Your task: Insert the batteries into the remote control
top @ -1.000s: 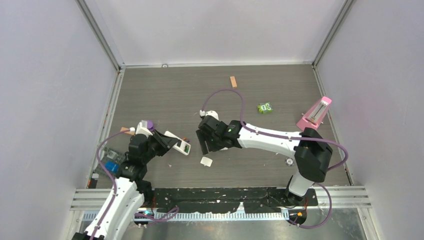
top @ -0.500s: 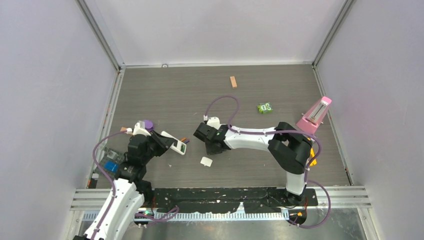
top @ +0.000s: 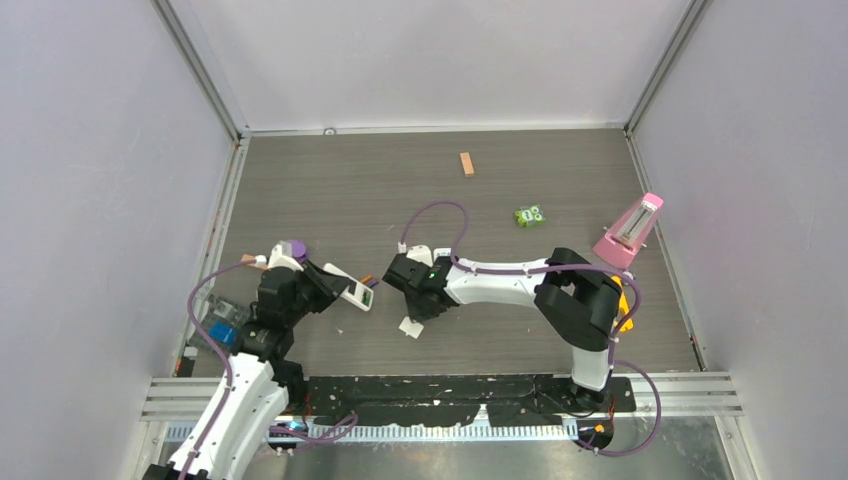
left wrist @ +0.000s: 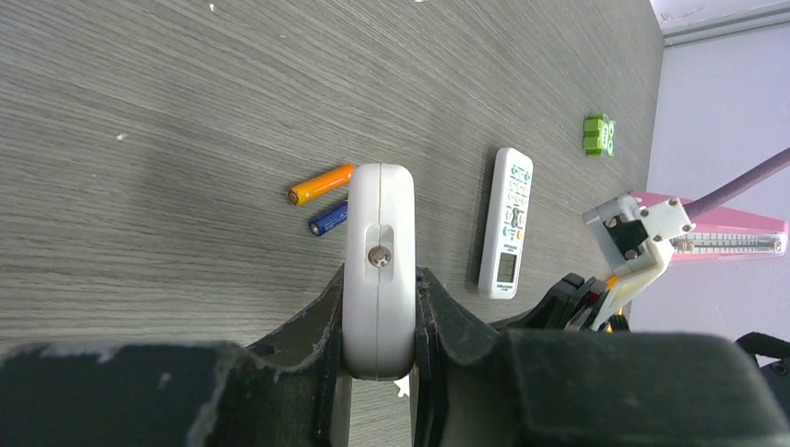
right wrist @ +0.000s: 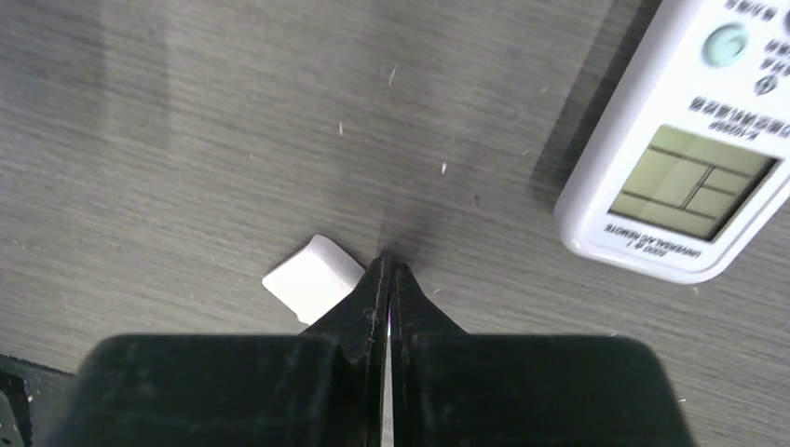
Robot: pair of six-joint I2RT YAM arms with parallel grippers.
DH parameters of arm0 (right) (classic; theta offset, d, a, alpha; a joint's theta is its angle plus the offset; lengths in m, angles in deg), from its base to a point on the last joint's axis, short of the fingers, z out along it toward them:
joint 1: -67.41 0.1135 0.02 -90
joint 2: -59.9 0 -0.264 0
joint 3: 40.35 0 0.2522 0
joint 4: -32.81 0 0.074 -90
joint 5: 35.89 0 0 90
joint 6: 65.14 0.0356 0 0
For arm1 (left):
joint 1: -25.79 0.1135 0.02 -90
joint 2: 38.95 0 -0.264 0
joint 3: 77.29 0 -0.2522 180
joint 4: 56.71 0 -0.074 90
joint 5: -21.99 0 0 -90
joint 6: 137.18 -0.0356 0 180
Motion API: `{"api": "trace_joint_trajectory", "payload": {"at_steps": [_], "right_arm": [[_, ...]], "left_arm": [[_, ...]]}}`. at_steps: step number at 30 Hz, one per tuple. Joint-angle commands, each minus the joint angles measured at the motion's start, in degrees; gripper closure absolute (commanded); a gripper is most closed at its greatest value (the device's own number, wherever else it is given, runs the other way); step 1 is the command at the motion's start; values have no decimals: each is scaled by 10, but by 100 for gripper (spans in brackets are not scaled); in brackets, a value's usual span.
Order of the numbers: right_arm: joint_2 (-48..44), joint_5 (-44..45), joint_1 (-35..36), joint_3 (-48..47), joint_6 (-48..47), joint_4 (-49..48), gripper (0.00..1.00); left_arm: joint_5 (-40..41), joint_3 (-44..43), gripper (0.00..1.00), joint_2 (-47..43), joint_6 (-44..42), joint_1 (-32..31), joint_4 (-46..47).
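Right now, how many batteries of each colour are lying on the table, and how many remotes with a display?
orange battery: 1
blue battery: 1
remote with display: 1
Total: 3

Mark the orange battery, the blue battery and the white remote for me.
orange battery [left wrist: 321, 183]: left wrist view, middle of its body.
blue battery [left wrist: 328, 219]: left wrist view, middle of its visible part.
white remote [left wrist: 506, 223]: left wrist view, middle of its button face.
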Motion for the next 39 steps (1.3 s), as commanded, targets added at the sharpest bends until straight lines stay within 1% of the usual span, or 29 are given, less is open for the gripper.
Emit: {"api": "trace_joint_trajectory", "payload": {"at_steps": [1,7,14,19,23,24,26,29,33,35,39], "right_arm": [[-19,-18,9,20,-8,51,95],[-32,-26,23,44,-26,62,93],[-21,-87,53,16,-52,41,93],[-16,-81,60,9,-58,16,90],[-29,-52,61,9,-72,-20,77],[-33,-46,61,13,-74,-30,71],[-49,-39,61,21,-79,-41,63],[-76,-40,62,29,-85,-34,57],[-111,-18,62,39,-121,-11,38],[-105,-18,63,28,-143,-4,33],[-53,-21,67,-8,-187,10,30]], "left_arm": [[-8,-13,100,4,-5,-2,44],[-11,-10,100,4,-5,-1,52],[-10,-4,100,2,-3,-1,59],[-5,-8,100,1,-7,-1,55],[0,-9,100,4,-8,-1,56],[2,-10,100,6,-9,-1,56],[7,-15,100,8,-10,-1,54],[14,-21,100,12,-17,-1,49],[21,-24,100,14,-21,0,48],[22,-26,100,15,-23,0,46],[25,-28,100,16,-24,1,42]]}}
